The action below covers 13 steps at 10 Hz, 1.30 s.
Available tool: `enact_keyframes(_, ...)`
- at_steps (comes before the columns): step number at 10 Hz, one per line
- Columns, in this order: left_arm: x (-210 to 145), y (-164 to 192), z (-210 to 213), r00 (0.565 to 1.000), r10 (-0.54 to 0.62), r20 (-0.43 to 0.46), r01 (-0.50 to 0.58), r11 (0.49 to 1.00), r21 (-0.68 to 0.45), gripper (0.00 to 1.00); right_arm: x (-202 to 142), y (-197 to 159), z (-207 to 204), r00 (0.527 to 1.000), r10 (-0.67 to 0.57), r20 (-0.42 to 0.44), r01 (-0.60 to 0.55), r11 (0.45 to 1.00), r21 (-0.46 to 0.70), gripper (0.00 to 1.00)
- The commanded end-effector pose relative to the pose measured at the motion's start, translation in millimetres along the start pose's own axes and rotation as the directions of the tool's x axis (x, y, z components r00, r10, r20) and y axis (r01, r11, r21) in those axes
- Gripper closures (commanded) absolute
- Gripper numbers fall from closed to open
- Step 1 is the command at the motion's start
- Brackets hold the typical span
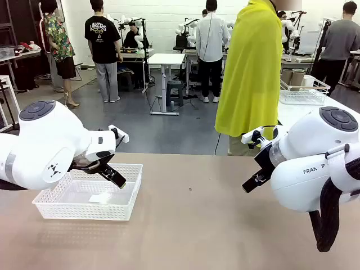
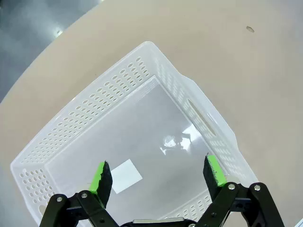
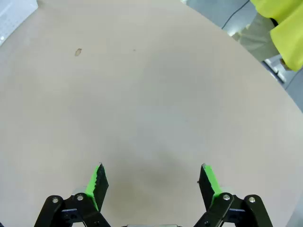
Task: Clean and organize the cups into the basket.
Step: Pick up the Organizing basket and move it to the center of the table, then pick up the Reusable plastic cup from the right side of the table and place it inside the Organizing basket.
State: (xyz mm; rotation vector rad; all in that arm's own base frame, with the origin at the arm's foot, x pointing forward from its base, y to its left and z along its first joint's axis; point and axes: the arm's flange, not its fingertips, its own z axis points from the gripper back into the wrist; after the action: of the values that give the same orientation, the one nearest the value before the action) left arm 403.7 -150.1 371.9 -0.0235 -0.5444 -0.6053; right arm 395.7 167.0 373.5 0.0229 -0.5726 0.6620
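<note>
Left claw (image 2: 158,170) spread, hovering over white mesh basket (image 2: 118,80) at left of surface (image 1: 197,225). Right claw (image 3: 151,182) spread above surface. Tan shapes (image 1: 292,76), maybe cups, far right background.

White left arm (image 1: 45,143) enters from the left, elbow joint bulking large at the near side, wrist turned right and down. Its black two-finger left gripper (image 2: 158,176) points steeply downward, jaws spread wide and empty, green pads (image 2: 100,176) well apart. White right arm (image 1: 315,163) enters from the right in a mirrored pose, forearm folded near the right edge; its black two-finger right gripper (image 3: 151,182) angles down toward the middle, jaws likewise wide and empty, both grippers in the air and well apart.
</note>
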Motion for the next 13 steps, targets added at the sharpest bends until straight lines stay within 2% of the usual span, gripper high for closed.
enact_keyframes(1,0.0,-0.1,0.0,1.000,0.000,0.000,0.000,1.000,0.000,0.00,0.0,0.0,0.0,1.000,0.000,0.000,0.000,1.000,0.000,0.00)
enact_keyframes(13,0.0,-0.1,0.0,1.000,0.000,0.000,0.000,1.000,0.000,0.00,0.0,0.0,0.0,1.000,0.000,0.000,0.000,1.000,0.000,0.00)
